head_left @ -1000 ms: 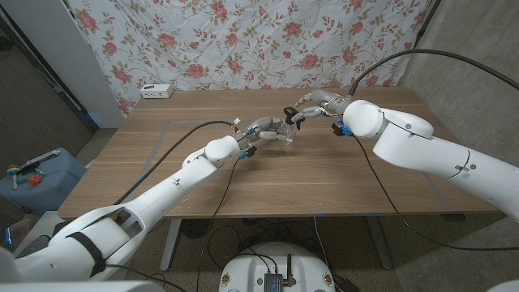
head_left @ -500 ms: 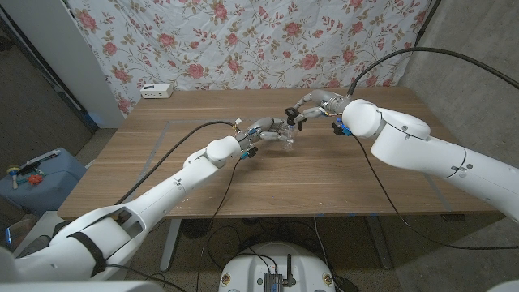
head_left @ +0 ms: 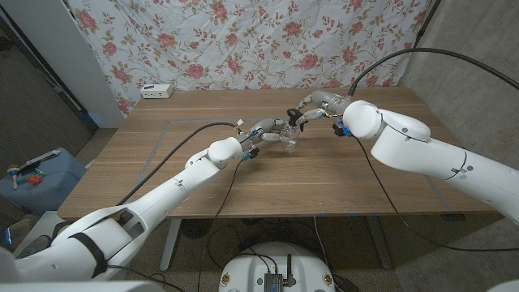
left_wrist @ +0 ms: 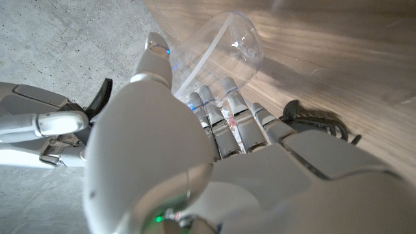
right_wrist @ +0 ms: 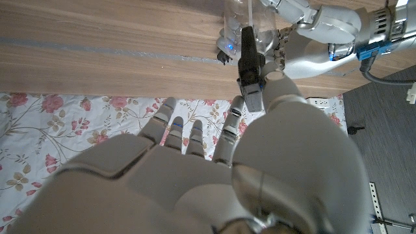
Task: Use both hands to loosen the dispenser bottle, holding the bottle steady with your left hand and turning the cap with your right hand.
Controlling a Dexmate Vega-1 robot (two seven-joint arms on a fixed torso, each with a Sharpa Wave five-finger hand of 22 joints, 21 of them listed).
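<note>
My left hand (head_left: pixel 261 131) grips the clear bottle (head_left: pixel 285 135) on the table (head_left: pixel 324 174); my right hand (head_left: pixel 304 111) pinches its black cap (head_left: pixel 290 114).

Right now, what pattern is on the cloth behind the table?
Pink roses on the white cloth, best in the head view.

Clear glossy plastic bottle (left_wrist: pixel 224 49), wooden table (head_left: pixel 324 174)

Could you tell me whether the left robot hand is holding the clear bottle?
Yes, the left robot hand wraps its fingers around the clear bottle.
</note>
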